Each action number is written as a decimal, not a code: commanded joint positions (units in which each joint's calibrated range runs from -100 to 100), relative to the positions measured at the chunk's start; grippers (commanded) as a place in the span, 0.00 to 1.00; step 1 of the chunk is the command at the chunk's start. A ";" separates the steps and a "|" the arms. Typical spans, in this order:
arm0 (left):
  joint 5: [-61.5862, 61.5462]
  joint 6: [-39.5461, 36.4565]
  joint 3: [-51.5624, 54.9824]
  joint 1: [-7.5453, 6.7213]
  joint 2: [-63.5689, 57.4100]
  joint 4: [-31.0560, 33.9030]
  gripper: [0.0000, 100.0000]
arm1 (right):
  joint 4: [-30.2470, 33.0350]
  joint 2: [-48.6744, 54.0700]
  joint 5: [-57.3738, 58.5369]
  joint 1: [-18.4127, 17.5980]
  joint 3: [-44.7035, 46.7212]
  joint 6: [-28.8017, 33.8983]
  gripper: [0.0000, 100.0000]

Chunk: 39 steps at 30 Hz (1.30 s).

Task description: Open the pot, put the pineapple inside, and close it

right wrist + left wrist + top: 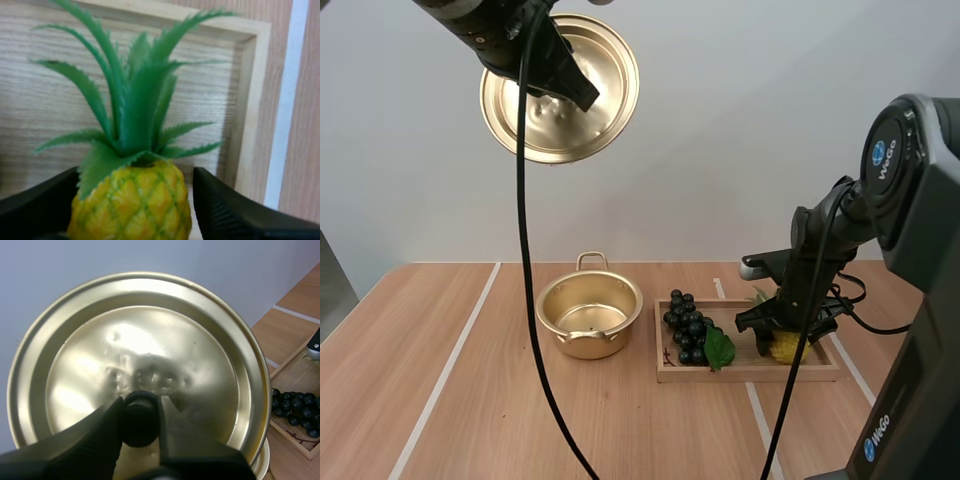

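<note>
While the gold lid [150, 340] is held high above the table [440, 400] by its black knob [139, 432], pinched between the fingers of the left gripper [141, 421], the pot [605, 343] stands uncovered on the wood. The pineapple [132, 200] is found in the wooden tray [750, 374], at the end away from the grapes [688, 325]. Its small yellow body is scored with green diamond lines and topped by long, toothed green leaves. It is straddled by the right gripper [782, 336], whose fingers are spread to either side, a gap showing at one.
</note>
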<state>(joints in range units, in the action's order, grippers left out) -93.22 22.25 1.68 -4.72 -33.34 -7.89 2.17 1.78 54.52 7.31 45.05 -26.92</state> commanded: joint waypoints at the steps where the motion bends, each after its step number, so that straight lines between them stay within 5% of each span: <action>1: 1.22 -0.03 -0.46 -0.03 -0.56 -0.41 0.00 | 0.77 -0.42 0.28 0.18 0.24 -0.36 1.00; 12: 1.22 -0.03 -0.46 -0.03 -0.56 -0.41 0.00 | 0.77 -0.41 0.11 0.18 0.24 -0.36 1.00; 13: 1.22 -0.03 -0.46 -0.03 -0.56 -0.41 0.00 | 0.77 -0.41 0.11 0.18 0.24 -0.36 0.85; 16: 1.22 -0.03 -0.46 -0.03 -0.56 -0.41 0.00 | 0.77 -0.41 0.11 0.18 0.24 -0.36 0.11; 17: 1.22 -0.03 -0.46 -0.03 -0.56 -0.41 0.00 | 0.77 -0.41 0.11 0.18 0.24 -0.36 0.00; 32: 12.83 -0.03 -0.64 -0.03 -3.25 -0.41 0.00 | -0.19 4.39 0.66 0.18 -4.49 -0.25 0.00; 39: 22.06 -0.03 -11.53 0.04 -4.53 -0.05 0.00 | -1.08 10.96 5.35 0.18 -12.17 -0.25 0.00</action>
<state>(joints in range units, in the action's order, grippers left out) -76.78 22.34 -5.64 -4.72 -37.24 -7.68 2.03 10.39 57.44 7.31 35.20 -26.92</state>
